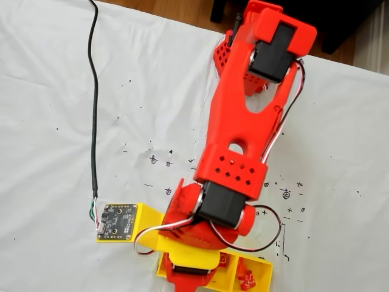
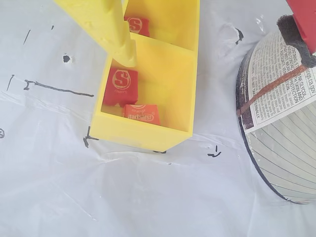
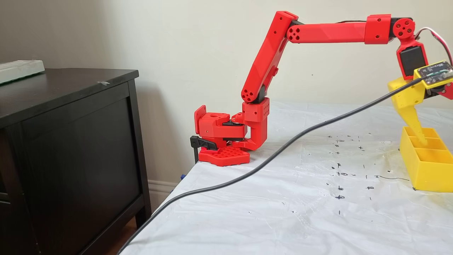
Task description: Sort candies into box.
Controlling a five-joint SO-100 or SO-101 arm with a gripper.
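So, I am looking first at the candies in the wrist view: two of them (image 2: pixel 120 86) (image 2: pixel 141 113) are lying in the nearest compartment of the box (image 2: pixel 143 136), and a third one (image 2: pixel 137 24) is sitting in the next compartment behind the divider. In a fixed view from above I am also seeing red pieces (image 1: pixel 247 277) in an end compartment of the box (image 1: pixel 267 267), but they are too small to count. I am judging that the sorting is well advanced; how many candies are remaining outside I cannot tell, because no loose one is appearing on the white sheet (image 2: pixel 49 187).

The gripper (image 2: pixel 129 58) is hanging right over the box, its yellow finger (image 2: pixel 106 24) pointing down at the divider; the red finger (image 2: pixel 303 17) is standing far to the right in the wrist view, so the fingers are wide apart and are holding nothing.

For writing, one candy is showing a white "S" in a ring, and the other wrapper is seeming to read "Starburst", upside down. Beside the box a round lid or can (image 2: pixel 281 123) is carrying small printed text, too fine for me to read.
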